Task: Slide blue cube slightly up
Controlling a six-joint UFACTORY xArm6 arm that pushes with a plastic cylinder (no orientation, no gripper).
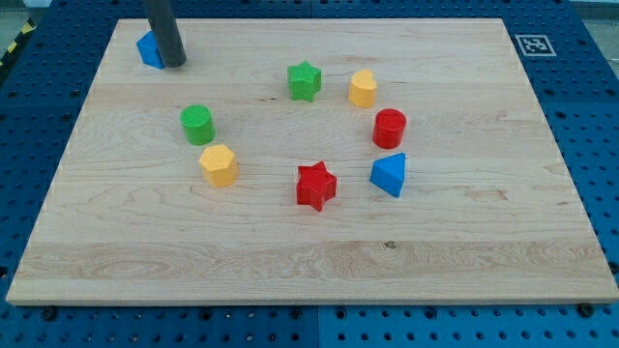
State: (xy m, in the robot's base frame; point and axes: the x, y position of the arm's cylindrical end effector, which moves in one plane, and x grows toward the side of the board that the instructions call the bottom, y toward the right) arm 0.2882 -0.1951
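Note:
A blue cube (149,49) sits near the top left corner of the wooden board (309,261), partly hidden by my rod. My tip (174,65) rests on the board touching the cube's right side. A second blue block, a triangular prism (389,174), lies right of centre, far from the tip.
A green star (304,81), a yellow block (363,88), a red cylinder (390,128), a red star (315,186), a yellow hexagon block (219,164) and a green cylinder (197,124) form a loose ring mid-board. A marker tag (534,43) lies beyond the top right corner.

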